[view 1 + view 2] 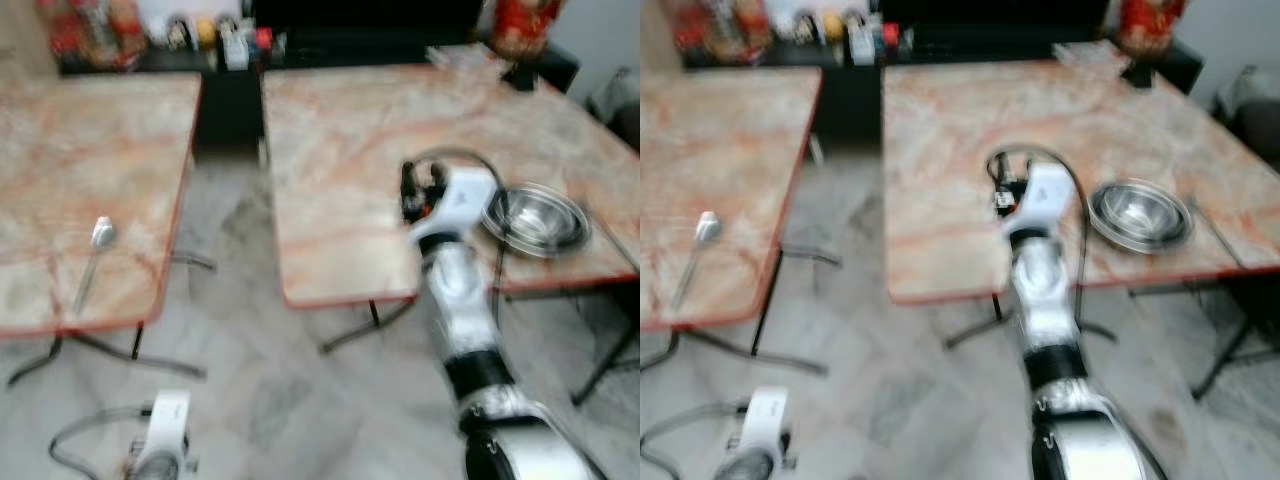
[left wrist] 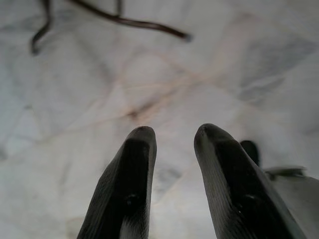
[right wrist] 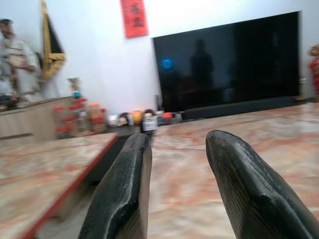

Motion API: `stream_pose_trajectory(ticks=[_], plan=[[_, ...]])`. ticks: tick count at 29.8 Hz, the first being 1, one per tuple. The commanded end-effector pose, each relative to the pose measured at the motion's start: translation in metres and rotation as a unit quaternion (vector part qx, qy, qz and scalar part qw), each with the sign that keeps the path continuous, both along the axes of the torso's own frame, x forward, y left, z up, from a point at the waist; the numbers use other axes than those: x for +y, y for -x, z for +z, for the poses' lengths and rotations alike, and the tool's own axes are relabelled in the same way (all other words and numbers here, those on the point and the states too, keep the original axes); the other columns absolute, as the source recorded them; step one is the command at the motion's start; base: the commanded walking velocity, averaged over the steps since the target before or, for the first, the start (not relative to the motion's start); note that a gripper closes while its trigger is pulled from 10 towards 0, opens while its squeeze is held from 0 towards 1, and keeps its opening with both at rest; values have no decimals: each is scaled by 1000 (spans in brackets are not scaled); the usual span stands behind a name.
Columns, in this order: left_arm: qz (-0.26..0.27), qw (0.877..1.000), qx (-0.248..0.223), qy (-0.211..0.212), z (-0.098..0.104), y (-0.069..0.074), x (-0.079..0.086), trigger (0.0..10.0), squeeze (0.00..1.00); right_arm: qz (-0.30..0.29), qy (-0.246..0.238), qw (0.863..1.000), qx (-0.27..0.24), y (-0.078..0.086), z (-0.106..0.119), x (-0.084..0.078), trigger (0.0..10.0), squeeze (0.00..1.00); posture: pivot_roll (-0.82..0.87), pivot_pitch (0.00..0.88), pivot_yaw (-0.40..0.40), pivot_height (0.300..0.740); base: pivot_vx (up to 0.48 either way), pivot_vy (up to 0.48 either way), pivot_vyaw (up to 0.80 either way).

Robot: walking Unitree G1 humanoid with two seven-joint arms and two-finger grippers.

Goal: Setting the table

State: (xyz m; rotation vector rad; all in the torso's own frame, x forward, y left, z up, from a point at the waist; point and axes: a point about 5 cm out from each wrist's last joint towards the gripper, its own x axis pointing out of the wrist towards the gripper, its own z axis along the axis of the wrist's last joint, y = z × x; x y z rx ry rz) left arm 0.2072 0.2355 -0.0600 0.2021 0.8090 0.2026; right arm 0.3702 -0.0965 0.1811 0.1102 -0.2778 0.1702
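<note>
steel bowl (image 1: 536, 218) upright near right table's front edge, spoon (image 1: 93, 253) flat on left table

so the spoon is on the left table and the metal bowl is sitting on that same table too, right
Not quite. The spoon does lie on the left table, but the metal bowl sits on the right table, near its front edge, beside the right gripper. The left eye view shows both.

I count two marble surfaces (image 1: 90, 170) (image 1: 400, 130), one steel bowl (image 1: 536, 218), one spoon (image 1: 92, 255), one television (image 3: 229, 62), and two grippers (image 2: 172, 144) (image 3: 177, 149).
</note>
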Motion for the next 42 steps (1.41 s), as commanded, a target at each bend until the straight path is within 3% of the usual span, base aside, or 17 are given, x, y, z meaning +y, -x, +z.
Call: stream_pose_trajectory(ticks=[1, 6, 12, 23, 42], plan=[[-4, 1000, 8, 8, -3, 2, -6, 10000, 0, -11, 4, 1000, 2, -1, 1, -10, 10000, 0, 47, 77, -4, 740, 0, 480, 0], [4, 1000, 3, 9, -2, 1, -6, 10000, 0, -11, 17, 999, 28, -2, -10, -10, 10000, 0, 61, 98, -8, 740, 0, 480, 0], [9, 1000, 1, 10, -2, 1, -5, 10000, 0, -19, 20, 999, 24, -2, -10, -13, 10000, 0, 62, 104, -7, 740, 0, 460, 0], [13, 1000, 3, 13, -4, 4, -5, 10000, 0, -28, 24, 998, 49, -3, -19, -20, 10000, 0, 58, 125, -3, 740, 0, 405, 390], [-2, 1000, -17, 10, 3, -6, -6, 10000, 0, -36, 18, 998, 55, -5, -19, -22, 10000, 0, 54, 133, 4, 740, 0, 0, 0]])
